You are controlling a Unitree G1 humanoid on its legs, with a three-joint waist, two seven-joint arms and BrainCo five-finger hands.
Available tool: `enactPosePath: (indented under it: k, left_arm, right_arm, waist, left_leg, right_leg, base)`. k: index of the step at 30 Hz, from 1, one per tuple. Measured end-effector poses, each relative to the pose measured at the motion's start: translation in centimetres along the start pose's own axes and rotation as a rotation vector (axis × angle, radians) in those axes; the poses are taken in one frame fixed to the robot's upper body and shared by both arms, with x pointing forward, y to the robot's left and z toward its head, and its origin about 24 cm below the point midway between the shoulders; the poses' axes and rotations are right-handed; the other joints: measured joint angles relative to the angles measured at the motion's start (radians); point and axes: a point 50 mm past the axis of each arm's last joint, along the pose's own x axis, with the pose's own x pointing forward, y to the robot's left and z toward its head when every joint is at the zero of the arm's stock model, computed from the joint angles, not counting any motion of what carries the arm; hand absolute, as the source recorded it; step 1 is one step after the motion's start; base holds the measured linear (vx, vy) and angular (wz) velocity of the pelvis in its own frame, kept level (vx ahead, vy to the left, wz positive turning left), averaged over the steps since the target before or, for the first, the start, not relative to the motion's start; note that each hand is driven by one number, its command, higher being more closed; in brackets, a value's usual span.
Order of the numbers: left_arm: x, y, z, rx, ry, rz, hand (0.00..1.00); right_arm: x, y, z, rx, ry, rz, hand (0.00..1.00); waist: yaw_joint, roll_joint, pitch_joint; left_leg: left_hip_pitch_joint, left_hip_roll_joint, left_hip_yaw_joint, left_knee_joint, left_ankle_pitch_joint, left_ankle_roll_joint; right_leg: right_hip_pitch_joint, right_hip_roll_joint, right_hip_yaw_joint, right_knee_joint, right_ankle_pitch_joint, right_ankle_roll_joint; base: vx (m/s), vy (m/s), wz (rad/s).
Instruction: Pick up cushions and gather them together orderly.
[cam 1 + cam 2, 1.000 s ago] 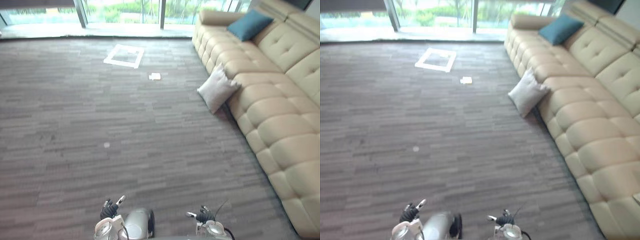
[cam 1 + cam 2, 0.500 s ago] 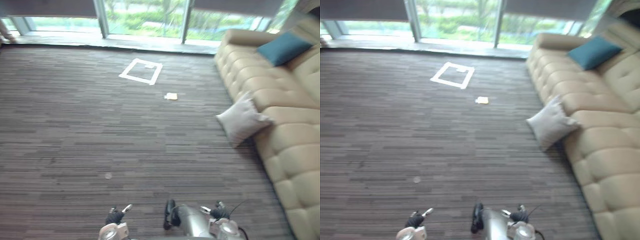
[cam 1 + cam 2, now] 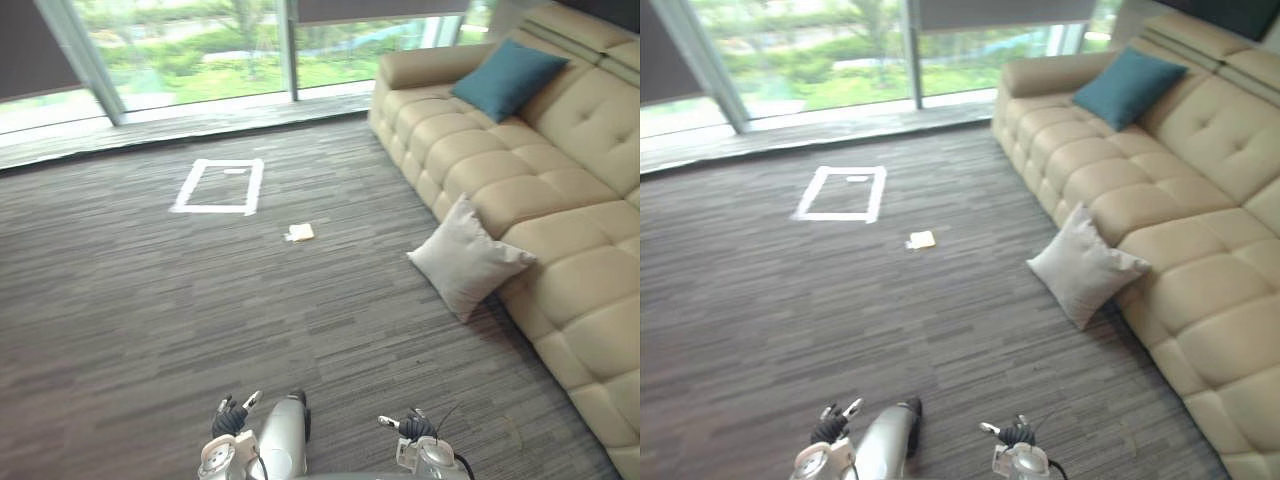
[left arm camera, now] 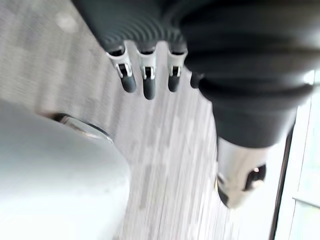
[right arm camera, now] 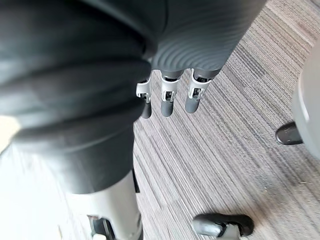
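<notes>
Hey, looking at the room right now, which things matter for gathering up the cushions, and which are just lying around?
For the job:
- light grey cushion, on the carpet, leaning against the sofa
- teal cushion, up on the sofa's far end

Just lying about:
- white tape rectangle on the carpet
- small pale scrap near it

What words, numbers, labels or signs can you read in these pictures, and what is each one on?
No text can be read.
Small white strip inside the tape rectangle: too small to read.
Paper scrap on the carpet: too small to tell.
The white cushion, blue cushion and sofa: no print shows.
</notes>
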Motion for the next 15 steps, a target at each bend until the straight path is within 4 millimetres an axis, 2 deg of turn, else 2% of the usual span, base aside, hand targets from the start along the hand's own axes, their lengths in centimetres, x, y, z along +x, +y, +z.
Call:
enactPosePath:
  k: [1,2,3,4,5,6,8,9,11,12,14,15]
  left_arm:
    - [0.1,0.2,0.0,0.004,0.006,0.009,0.00]
    - [0.1,0.5,-0.2,0.016,0.025,0.024,0.00]
    - [0.2,0.5,-0.3,0.020,0.034,0.029,0.00]
    - [0.1,0.6,-0.9,0.034,0.065,0.034,0.00]
    - [0.1,0.6,-1.1,0.037,0.075,0.033,0.00]
    - [0.2,0.4,-0.9,0.037,0.070,0.029,0.00]
    - [0.1,0.4,-1.3,0.041,0.088,0.029,0.00]
    - [0.1,0.4,-1.4,0.043,0.090,0.027,0.00]
    - [0.0,-0.2,-1.6,0.071,0.097,-0.001,0.00]
    - [0.0,-0.2,-1.6,0.076,0.097,-0.003,0.00]
    - [-0.1,-0.2,-1.7,0.111,0.098,-0.010,0.00]
    - [-0.1,-0.2,-1.7,0.115,0.098,-0.010,0.00]
  right_arm:
    - [0.0,-0.1,0.0,0.000,-0.002,-0.003,0.00]
    - [0.0,-0.5,0.2,0.007,-0.010,-0.014,0.00]
    - [0.1,-0.7,0.3,0.011,-0.015,-0.019,0.00]
    - [0.0,-0.8,0.7,0.015,-0.039,-0.022,0.00]
    - [-0.1,-0.8,0.8,0.016,-0.057,-0.022,0.00]
    - [-0.1,-0.8,0.9,0.016,-0.061,-0.022,0.00]
    - [0.0,-1.1,1.5,0.029,-0.085,-0.031,0.00]
    - [0.0,-1.1,1.5,0.033,-0.087,-0.034,0.00]
    - [0.1,-1.4,2.1,0.052,-0.099,-0.045,0.00]
    - [0.1,-1.4,2.2,0.051,-0.101,-0.044,0.00]
    - [0.1,-1.3,2.2,0.053,-0.102,-0.042,0.00]
    - [0.1,-1.3,2.1,0.054,-0.101,-0.042,0.00]
  waist:
    - [-0.001,-0.002,0.006]
    - [-0.005,-0.002,0.011]
    - [-0.009,0.000,0.012]
    - [-0.021,0.010,0.014]
    - [-0.028,0.012,0.014]
    - [-0.028,0.013,0.014]
    - [-0.028,0.021,0.019]
    - [-0.028,0.024,0.021]
    - [-0.040,0.041,0.030]
    - [-0.041,0.042,0.031]
    - [-0.047,0.038,0.030]
    - [-0.049,0.037,0.029]
  left_leg:
    - [0.049,0.010,0.048,-0.002,-0.027,0.023]
    - [0.130,0.008,0.088,-0.024,-0.066,0.035]
    - [0.163,0.006,0.098,-0.037,-0.074,0.038]
    - [0.263,0.004,0.114,-0.087,-0.092,0.042]
    - [0.338,0.005,0.134,-0.149,-0.095,0.044]
    - [0.357,0.005,0.140,-0.168,-0.097,0.043]
    - [0.472,0.007,0.192,-0.273,-0.096,0.037]
    - [0.491,0.007,0.199,-0.285,-0.096,0.037]
    - [0.581,0.005,0.235,-0.349,-0.109,0.015]
    - [0.590,0.003,0.238,-0.356,-0.111,0.011]
    - [0.639,-0.014,0.226,-0.365,-0.137,-0.030]
    - [0.645,-0.018,0.216,-0.364,-0.139,-0.035]
  right_leg:
    - [-0.085,-0.001,0.002,0.194,0.055,0.088]
    - [-0.186,-0.013,-0.043,0.433,0.118,0.146]
    - [-0.209,-0.019,-0.070,0.485,0.126,0.143]
    - [-0.257,-0.038,-0.180,0.584,0.131,0.113]
    - [-0.308,-0.059,-0.287,0.605,0.122,0.081]
    - [-0.326,-0.062,-0.312,0.601,0.117,0.073]
    - [-0.404,-0.088,-0.497,0.425,0.109,0.061]
    - [-0.410,-0.090,-0.522,0.389,0.111,0.058]
    - [-0.428,-0.082,-0.647,0.162,0.154,0.010]
    - [-0.428,-0.075,-0.656,0.135,0.167,-0.002]
    - [-0.434,-0.043,-0.648,0.046,0.259,-0.082]
    - [-0.429,-0.040,-0.647,0.037,0.272,-0.091]
  base:
    - [0.61,0.442,-1.30]
    - [0.50,0.374,-1.08]
    - [0.51,0.371,-0.77]
    - [0.40,0.236,-0.30]
    - [0.45,0.265,-0.24]
    - [0.34,0.166,-0.17]
    - [0.37,0.141,-0.31]
    - [0.42,0.126,-0.39]
    - [0.49,0.097,-0.31]
    - [0.46,0.056,-0.23]
    - [0.49,-0.017,-0.06]
    - [0.54,-0.091,0.14]
